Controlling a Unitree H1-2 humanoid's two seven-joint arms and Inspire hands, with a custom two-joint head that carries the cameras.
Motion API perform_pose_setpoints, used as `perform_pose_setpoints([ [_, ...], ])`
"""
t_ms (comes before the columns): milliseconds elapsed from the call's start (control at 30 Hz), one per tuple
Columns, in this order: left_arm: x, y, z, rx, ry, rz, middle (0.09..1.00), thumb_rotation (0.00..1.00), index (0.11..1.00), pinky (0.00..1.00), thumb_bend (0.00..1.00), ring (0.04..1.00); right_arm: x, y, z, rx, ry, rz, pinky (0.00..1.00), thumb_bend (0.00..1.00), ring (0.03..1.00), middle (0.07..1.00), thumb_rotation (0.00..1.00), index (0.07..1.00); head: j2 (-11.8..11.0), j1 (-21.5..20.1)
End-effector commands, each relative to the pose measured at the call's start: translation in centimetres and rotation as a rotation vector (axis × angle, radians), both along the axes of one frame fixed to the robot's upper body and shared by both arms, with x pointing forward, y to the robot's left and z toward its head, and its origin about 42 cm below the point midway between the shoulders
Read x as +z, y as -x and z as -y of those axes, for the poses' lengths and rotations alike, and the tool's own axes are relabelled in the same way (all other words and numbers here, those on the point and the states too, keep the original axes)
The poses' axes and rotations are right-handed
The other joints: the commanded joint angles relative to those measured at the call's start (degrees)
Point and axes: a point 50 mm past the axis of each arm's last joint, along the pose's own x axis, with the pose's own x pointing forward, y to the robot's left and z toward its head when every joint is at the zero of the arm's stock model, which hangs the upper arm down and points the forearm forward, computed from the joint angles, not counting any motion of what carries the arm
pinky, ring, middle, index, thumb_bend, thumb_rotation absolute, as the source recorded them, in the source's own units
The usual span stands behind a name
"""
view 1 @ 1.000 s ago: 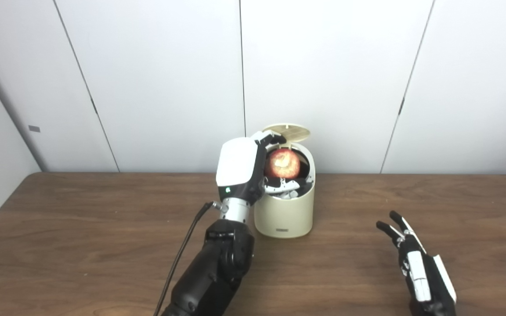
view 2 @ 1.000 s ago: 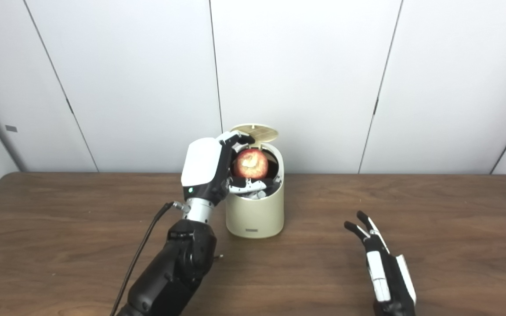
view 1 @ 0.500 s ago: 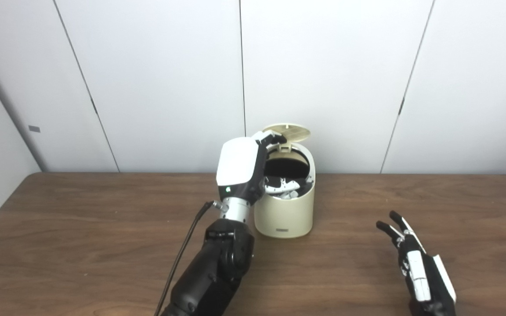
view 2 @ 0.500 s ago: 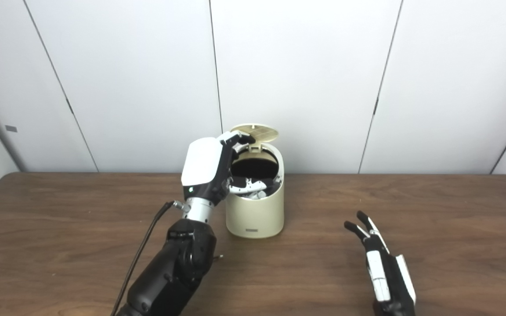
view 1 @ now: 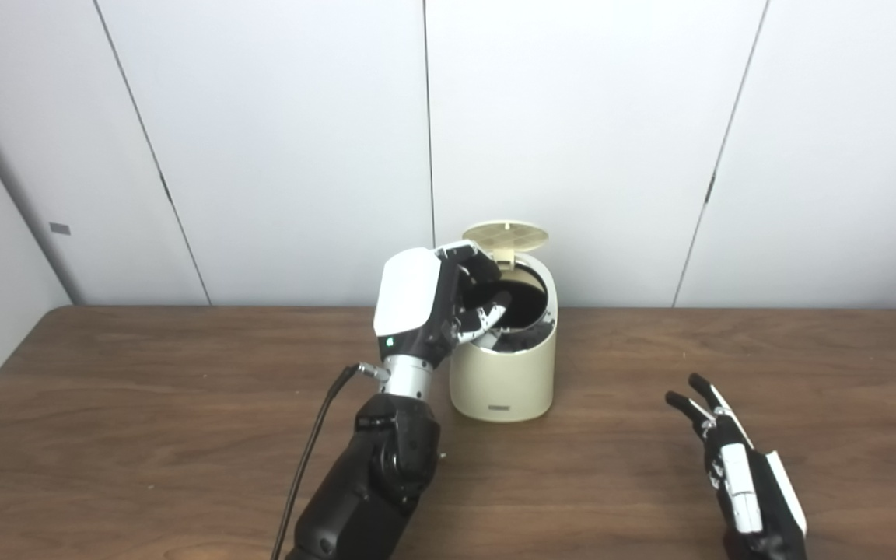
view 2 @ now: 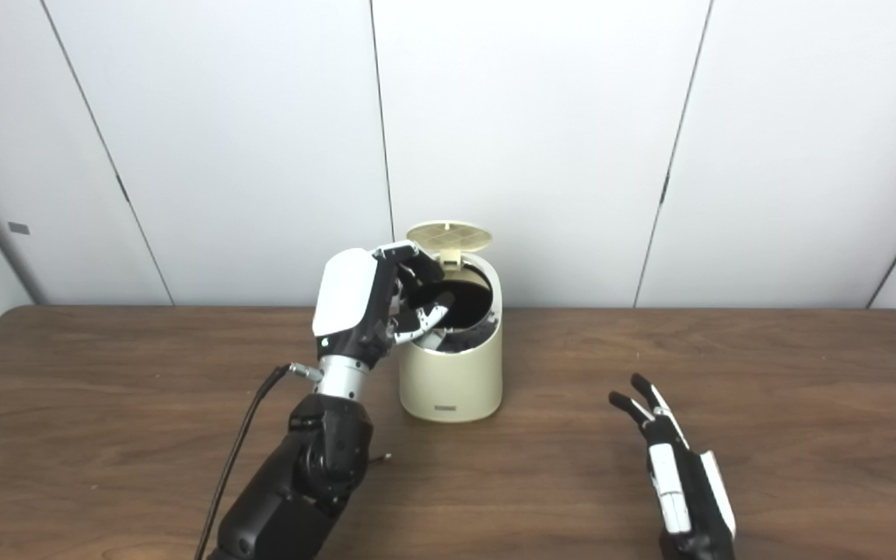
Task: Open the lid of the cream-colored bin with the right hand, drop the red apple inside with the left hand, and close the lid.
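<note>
Left hand [view 1: 425, 311]: held at the bin's left rim, empty, fingers curled nearly closed over the opening; drawn slightly leftward since half a second ago.
Red apple: no longer seen; held over the opening a second ago, so judged dropped inside.
Cream-colored bin [view 1: 504, 373]: upright on the table [view 1: 145, 435].
Lid [view 1: 505, 233]: raised at the rear; closing remains.
Right hand [view 1: 740, 474]: kept above the table well to the right, fingers spread, nothing held.
</note>
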Motion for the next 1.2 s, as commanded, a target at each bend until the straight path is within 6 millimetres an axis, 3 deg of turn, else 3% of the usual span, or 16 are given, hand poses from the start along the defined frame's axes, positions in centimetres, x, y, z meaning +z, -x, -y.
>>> perform_pose_setpoints([
  [0,1.7,-0.2,0.8,-0.029,0.044,0.07,0.505,0.0,0.503,0.36,0.48,0.429,-0.7,-0.1,0.0,0.01,-0.009,-0.001,1.0,0.6,0.94,0.85,1.0,0.928,-0.04,0.01],
  [533,1.8,0.2,-1.3,-0.031,0.111,0.15,0.504,0.0,0.459,0.44,0.48,0.457,-0.9,-0.3,0.7,0.008,-0.036,-0.013,1.0,0.56,0.938,0.845,1.0,0.934,0.24,1.72],
  [1167,2.5,3.1,-3.7,-0.039,0.255,0.22,0.513,0.0,0.478,0.4,0.48,0.445,-1.0,0.1,1.5,0.017,-0.022,-0.029,1.0,0.61,0.946,0.859,1.0,0.927,0.77,2.65],
])
